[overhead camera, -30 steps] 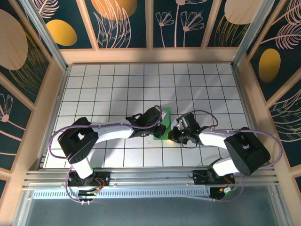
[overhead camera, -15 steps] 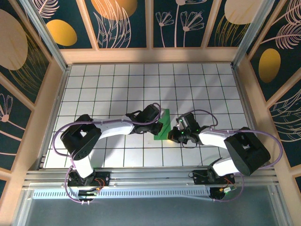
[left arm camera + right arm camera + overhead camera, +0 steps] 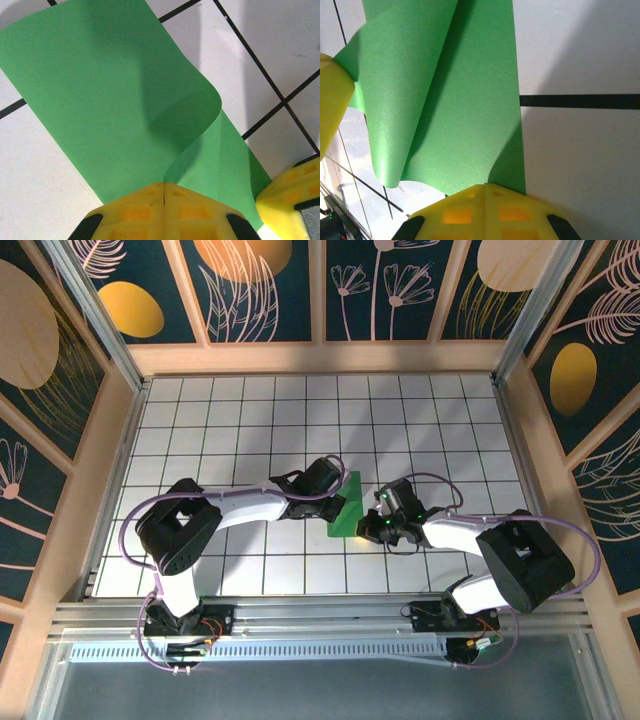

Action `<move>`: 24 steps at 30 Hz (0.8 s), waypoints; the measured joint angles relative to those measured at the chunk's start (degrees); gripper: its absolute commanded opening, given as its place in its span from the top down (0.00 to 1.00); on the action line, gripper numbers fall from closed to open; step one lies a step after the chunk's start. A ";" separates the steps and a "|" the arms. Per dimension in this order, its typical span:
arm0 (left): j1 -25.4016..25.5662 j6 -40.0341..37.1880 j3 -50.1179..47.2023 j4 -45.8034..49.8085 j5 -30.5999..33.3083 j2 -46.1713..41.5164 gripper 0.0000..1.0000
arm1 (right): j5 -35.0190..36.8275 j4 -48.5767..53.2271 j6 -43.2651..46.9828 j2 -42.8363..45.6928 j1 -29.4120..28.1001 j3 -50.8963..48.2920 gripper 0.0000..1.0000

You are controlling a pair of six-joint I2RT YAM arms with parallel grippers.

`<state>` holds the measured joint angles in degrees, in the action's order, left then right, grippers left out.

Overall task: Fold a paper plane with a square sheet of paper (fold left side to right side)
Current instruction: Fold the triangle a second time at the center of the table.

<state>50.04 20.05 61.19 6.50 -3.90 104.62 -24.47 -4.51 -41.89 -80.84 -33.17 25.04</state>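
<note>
Status: square sheet of paper (image 3: 349,502) is laid on the table (image 3: 230,420), a little right of centre and towards the near side, between the two grippers. Left gripper (image 3: 338,506) is extended in from the left, right gripper (image 3: 362,530) from the right. Both are brought close together at the near part of the sheet.

Left wrist view: left gripper (image 3: 164,187) jaws are clenched flush, with no gap at the seam. The sheet (image 3: 100,90) is seen partly doubled over. One flap is lifted and curled, and its rounded edge runs down into the fingertips, so the flap is read as pinched there. The lower layer is laid flat on the white tiles (image 3: 260,45) to the right of the curl. One yellow finger (image 3: 292,195) of the right gripper is seen at the right, just beside the sheet's edge.

Right wrist view: right gripper (image 3: 485,186) jaws are likewise clenched tight, with the tips set at the near edge of the flat layer (image 3: 480,100). Whether that edge is pinched or only pressed down cannot be told. The raised flap is seen on the left, its corner tucked against the left gripper's yellow finger (image 3: 332,115). The fold is soft and rolled, not creased.
</note>
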 measured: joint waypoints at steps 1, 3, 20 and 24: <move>-0.09 -0.15 0.02 0.00 0.09 0.15 1.00 | 0.00 0.00 0.00 0.00 0.00 0.00 1.00; -0.42 -0.50 0.02 0.26 0.35 0.44 1.00 | 0.02 0.00 0.00 0.00 -0.04 0.00 1.00; -0.98 -2.54 3.23 2.51 2.75 2.82 1.00 | 0.00 -0.02 0.00 -0.11 -0.04 0.04 1.00; -0.98 -2.91 3.30 2.82 2.99 3.13 1.00 | 0.00 -0.04 0.00 -0.11 -0.04 0.04 1.00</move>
<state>49.06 17.15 64.49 9.32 -0.91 107.74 -24.47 -4.56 -41.89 -80.95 -33.21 25.08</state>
